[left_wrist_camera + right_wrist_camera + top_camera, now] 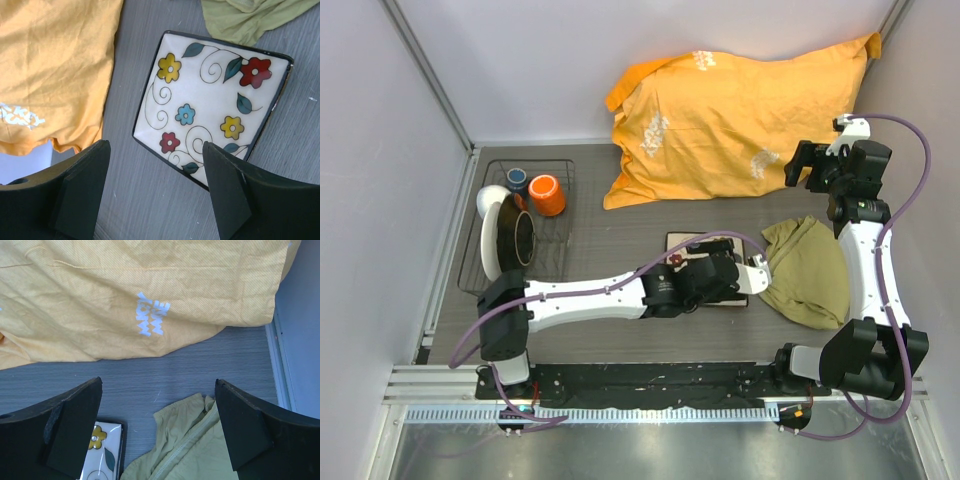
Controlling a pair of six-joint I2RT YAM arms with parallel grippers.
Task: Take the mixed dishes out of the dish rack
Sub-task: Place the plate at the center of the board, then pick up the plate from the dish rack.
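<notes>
The square white plate with coloured flowers (210, 107) lies flat on the grey table, apart from the dish rack. My left gripper (157, 190) hovers well above the plate, open and empty. From above, the left gripper (732, 276) covers most of that plate (682, 246). The dark wire dish rack (558, 232) stands at the far left. It holds a white bowl (491, 200), a round dark-rimmed plate (506, 241) on edge, an orange mug (547, 195) and a small dark blue cup (517, 179). My right gripper (802, 166) is raised at the far right, open and empty (157, 425).
A large orange cloth (730, 125) is heaped at the back centre. An olive green garment (810, 270) lies just right of the square plate, with its edge (200, 450) below the right gripper. Grey walls close in left, back and right.
</notes>
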